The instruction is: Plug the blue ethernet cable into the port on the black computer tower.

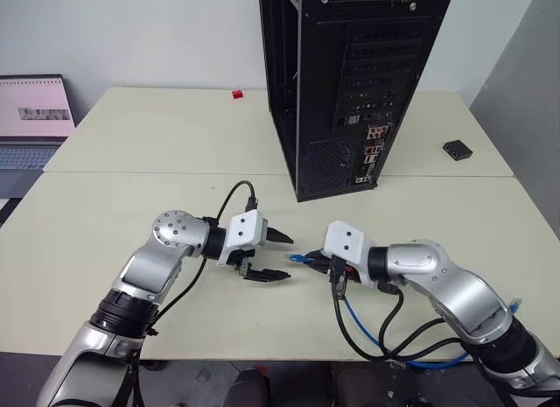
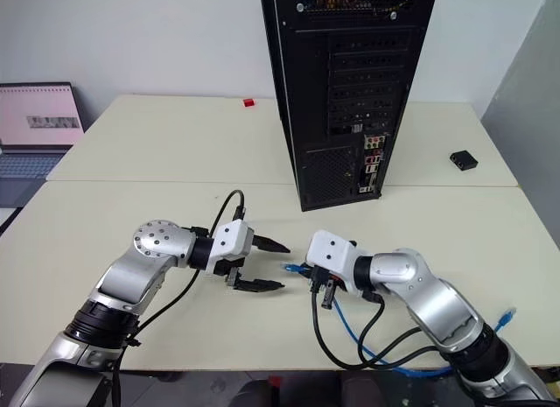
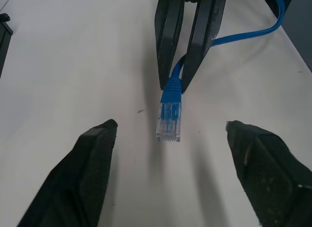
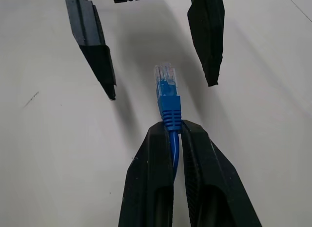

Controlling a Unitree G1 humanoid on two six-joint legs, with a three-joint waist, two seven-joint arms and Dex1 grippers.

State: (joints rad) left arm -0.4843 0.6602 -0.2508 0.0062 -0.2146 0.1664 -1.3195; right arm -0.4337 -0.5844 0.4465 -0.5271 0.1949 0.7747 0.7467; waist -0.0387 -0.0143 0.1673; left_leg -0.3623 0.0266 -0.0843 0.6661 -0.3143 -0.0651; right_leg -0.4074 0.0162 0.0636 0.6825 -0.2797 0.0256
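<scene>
The black computer tower (image 1: 350, 83) stands upright at the back of the table, its rear panel facing me. Its connector cluster (image 1: 371, 153) with coloured jacks sits low on that panel; the port itself is too small to single out. My right gripper (image 4: 170, 127) is shut on the blue ethernet cable (image 4: 166, 97) just behind its clear plug, which sticks out past the fingertips. My left gripper (image 1: 290, 257) is open and faces it, one finger on each side of the plug without touching it. The rest of the cable (image 1: 359, 324) runs along the table's near edge.
A laptop (image 1: 35, 118) sits at the far left. A small red piece (image 1: 236, 94) lies at the back and a small black box (image 1: 457, 150) to the right of the tower. Thick black arm cables (image 1: 385, 337) loop beneath my right arm.
</scene>
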